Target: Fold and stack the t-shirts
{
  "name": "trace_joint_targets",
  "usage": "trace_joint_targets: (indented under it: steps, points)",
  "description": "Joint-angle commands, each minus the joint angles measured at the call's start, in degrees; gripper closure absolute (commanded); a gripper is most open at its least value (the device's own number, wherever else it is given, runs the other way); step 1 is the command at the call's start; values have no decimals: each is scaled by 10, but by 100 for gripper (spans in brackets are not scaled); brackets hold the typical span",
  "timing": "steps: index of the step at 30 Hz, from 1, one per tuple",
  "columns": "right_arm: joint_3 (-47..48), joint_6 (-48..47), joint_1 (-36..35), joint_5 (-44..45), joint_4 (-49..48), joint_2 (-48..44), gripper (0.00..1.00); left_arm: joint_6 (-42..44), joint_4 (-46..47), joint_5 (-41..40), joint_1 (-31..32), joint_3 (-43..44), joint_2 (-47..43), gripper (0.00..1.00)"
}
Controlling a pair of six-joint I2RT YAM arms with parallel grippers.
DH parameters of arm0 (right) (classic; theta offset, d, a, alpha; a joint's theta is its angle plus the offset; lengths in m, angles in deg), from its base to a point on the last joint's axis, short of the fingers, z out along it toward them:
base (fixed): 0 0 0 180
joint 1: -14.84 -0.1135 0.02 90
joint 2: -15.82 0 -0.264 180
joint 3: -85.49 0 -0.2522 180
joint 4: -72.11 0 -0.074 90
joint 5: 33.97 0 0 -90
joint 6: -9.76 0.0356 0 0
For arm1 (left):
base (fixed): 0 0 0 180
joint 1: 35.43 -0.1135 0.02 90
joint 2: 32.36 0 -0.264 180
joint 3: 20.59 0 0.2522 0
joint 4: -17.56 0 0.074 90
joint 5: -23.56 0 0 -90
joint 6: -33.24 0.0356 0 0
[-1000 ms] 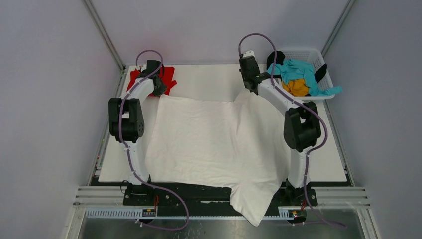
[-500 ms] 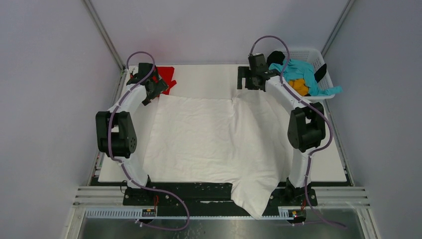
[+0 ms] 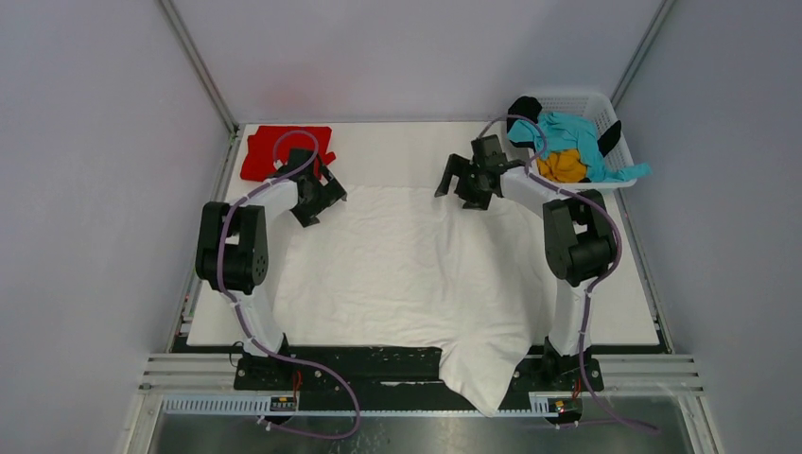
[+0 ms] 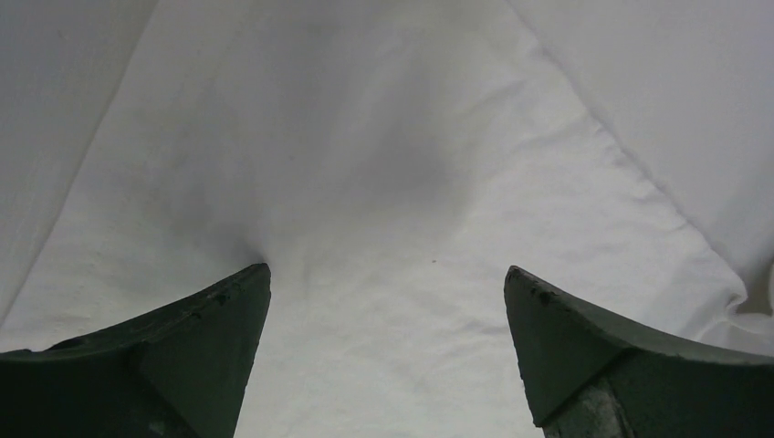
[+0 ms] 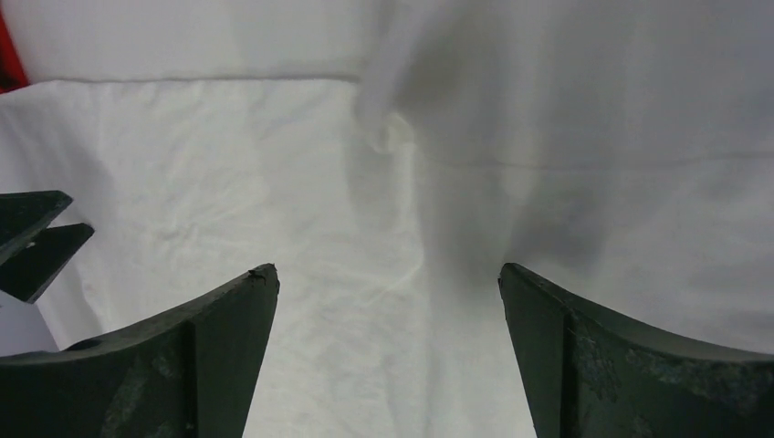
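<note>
White t-shirt (image 3: 407, 274) lies spread beneath both pairs of jaws, each held apart near its far edge.

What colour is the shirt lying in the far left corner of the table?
The shirt is bright red, clearest in the top external view.

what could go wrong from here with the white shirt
1. The white t-shirt hangs off the table's near edge beside the right arm's base. Pulling a fold from the far edge may drag the cloth or snag that overhang.
2. A raised crease sits just ahead of the open right gripper. Closing there may pinch extra layers and skew the fold.
</note>
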Motion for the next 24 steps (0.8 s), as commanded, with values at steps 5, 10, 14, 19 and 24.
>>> trace_joint_targets:
  steps: [5, 10, 14, 19, 24]
  points:
    - [-163, 71, 51, -8, -26, -53, 1, -13, -6, -5, -5, -64, -29, 1]
    - [-283, 70, 54, -10, -41, -117, 1, -13, -13, 3, -5, -147, -93, 1]
    - [-340, 62, 54, 1, -37, -178, 0, -17, -28, -34, -5, -207, -159, 1]
    - [-291, 35, 52, 9, -31, -217, 0, -10, -34, -38, -4, -180, -187, 1]
    - [-217, 34, 35, 10, -45, -190, 1, -11, -35, -38, -2, -143, -201, 1]
